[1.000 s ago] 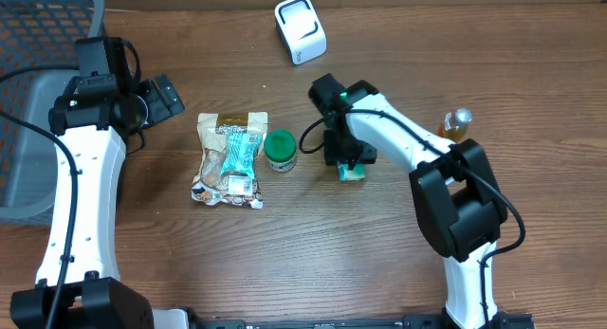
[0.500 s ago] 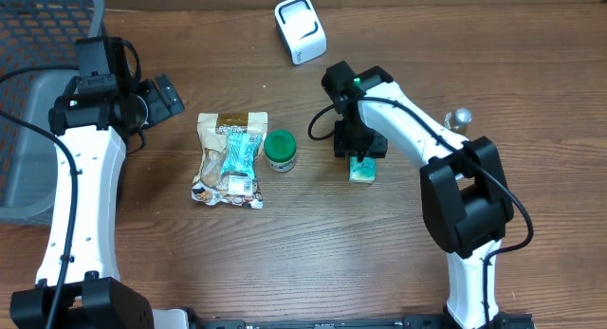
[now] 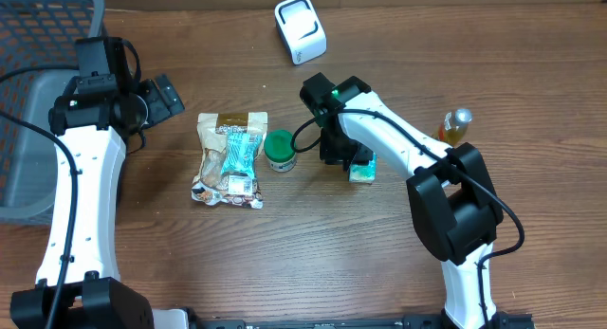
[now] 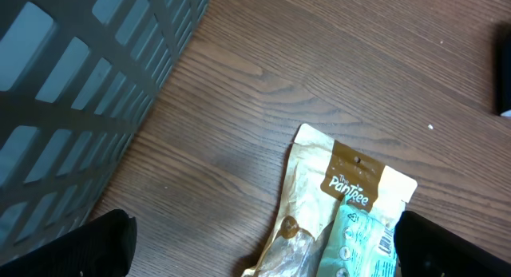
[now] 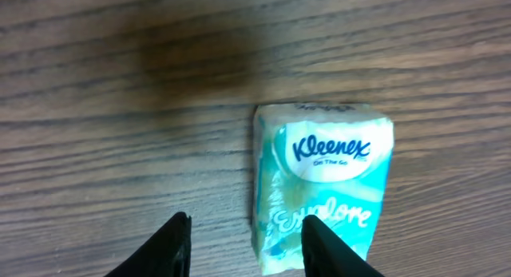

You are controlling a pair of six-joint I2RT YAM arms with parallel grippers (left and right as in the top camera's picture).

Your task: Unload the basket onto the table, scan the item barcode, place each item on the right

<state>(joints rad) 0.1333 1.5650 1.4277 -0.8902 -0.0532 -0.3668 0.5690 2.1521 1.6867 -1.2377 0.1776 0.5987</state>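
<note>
A teal Kleenex tissue pack (image 5: 323, 181) lies flat on the wooden table, label up, also seen as the tissue pack (image 3: 362, 168) from above. My right gripper (image 5: 247, 249) hovers over its left edge, open; one fingertip stands over the pack, the other over bare wood, and nothing is clamped. From above, the right gripper (image 3: 341, 154) sits just left of the pack. The white scanner (image 3: 300, 28) stands at the back. My left gripper (image 3: 163, 95) is wide open and empty, above a snack bag (image 4: 335, 205).
A green-lidded tub (image 3: 280, 149) stands between the snack bag (image 3: 230, 158) and the right gripper. A small bottle (image 3: 456, 125) stands at the right. A grey mesh basket (image 3: 33, 101) fills the left edge. A teal packet (image 4: 363, 245) with a barcode lies on the snack bag.
My right arm swung right and then back left, and its jaws have narrowed. The tissue pack now lies a little right of where it was. The left arm has not moved.
</note>
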